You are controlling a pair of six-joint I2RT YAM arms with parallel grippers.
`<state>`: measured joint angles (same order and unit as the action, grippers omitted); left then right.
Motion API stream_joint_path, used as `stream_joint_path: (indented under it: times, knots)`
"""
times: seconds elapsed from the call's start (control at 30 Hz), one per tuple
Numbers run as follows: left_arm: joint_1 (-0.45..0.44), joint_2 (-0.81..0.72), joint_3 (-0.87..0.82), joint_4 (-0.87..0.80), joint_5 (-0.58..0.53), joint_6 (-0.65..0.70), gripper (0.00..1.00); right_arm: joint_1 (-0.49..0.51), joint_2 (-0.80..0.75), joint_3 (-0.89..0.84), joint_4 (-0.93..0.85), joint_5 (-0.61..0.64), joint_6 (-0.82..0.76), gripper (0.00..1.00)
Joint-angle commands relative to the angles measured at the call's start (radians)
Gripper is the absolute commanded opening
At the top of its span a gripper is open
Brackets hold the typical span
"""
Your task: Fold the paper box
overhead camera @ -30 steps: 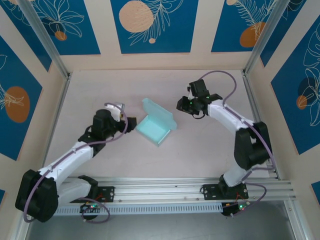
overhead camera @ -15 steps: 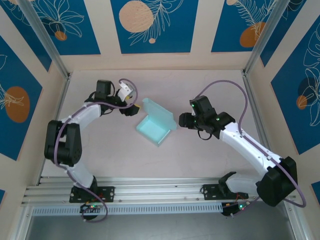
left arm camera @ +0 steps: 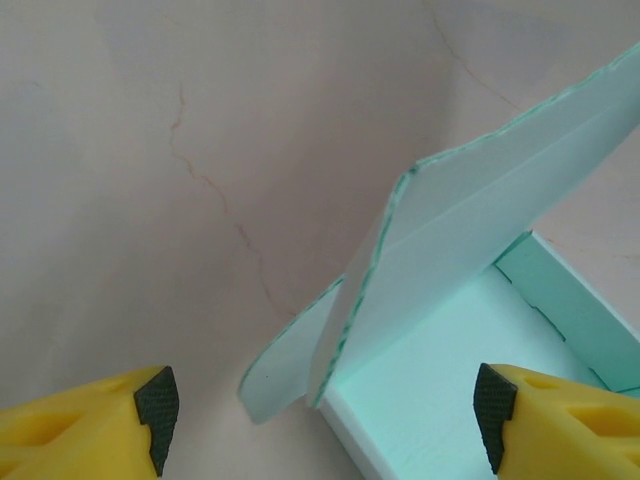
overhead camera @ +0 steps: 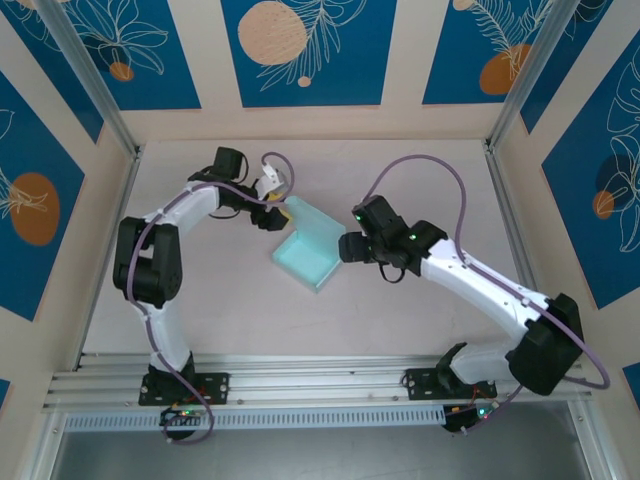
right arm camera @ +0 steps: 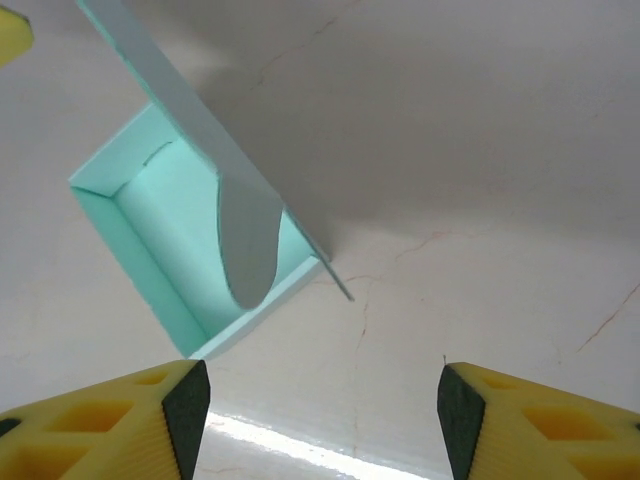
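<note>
The paper box (overhead camera: 310,255) is a pale light-blue shallow tray in the middle of the table, its lid (overhead camera: 315,222) standing up along the far side. My left gripper (overhead camera: 277,211) hangs open at the lid's far-left corner. In the left wrist view the lid (left arm camera: 480,220) and a rounded side tab (left arm camera: 285,365) rise between the wide-apart yellow fingers (left arm camera: 95,425), untouched. My right gripper (overhead camera: 345,247) is open at the box's right corner. The right wrist view looks into the tray (right arm camera: 180,240) with the lid's tab (right arm camera: 248,245) hanging over it, both beyond the fingers (right arm camera: 120,420).
The pale pink tabletop (overhead camera: 420,310) lies around the box. Aluminium posts (overhead camera: 100,100) and a rail (overhead camera: 330,375) frame the workspace; patterned blue wall panels (overhead camera: 305,50) stand behind.
Both arms have shifted beside the box: the left gripper turned and moved from the box's left corner to the lid's far-left corner, and the right gripper moved a little toward the near side, to the box's right corner.
</note>
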<state>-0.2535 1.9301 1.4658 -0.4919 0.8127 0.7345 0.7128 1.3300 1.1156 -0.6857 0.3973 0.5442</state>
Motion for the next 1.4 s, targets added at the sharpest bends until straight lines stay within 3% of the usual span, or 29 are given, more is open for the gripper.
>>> stream_joint_path:
  times: [0.0, 0.2, 0.4, 0.63, 0.9, 1.1, 1.37]
  knots:
    - [-0.026, 0.027, 0.051, -0.068, -0.02, 0.043, 0.76, 0.007, 0.071, 0.061, -0.033, 0.072, -0.044, 0.65]
    - [-0.065, 0.061, 0.102, -0.074, -0.106, 0.033, 0.65, 0.006, 0.207, 0.161, -0.027, 0.091, -0.101, 0.63]
    - [-0.07, 0.064, 0.11, -0.079, -0.125, 0.015, 0.51, 0.002, 0.276, 0.214, -0.031, 0.088, -0.109, 0.45]
    - [-0.092, 0.045, 0.07, -0.047, -0.186, -0.029, 0.32, 0.002, 0.303, 0.203, -0.032, 0.073, -0.081, 0.42]
    - [-0.106, 0.003, 0.026, 0.029, -0.241, -0.128, 0.15, 0.009, 0.323, 0.206, -0.055, 0.119, -0.052, 0.27]
    - [-0.131, -0.096, -0.098, 0.225, -0.308, -0.308, 0.04, 0.023, 0.356, 0.248, -0.092, 0.246, -0.017, 0.26]
    - [-0.169, -0.226, -0.3, 0.567, -0.483, -0.553, 0.01, 0.014, 0.381, 0.302, -0.055, 0.306, -0.014, 0.28]
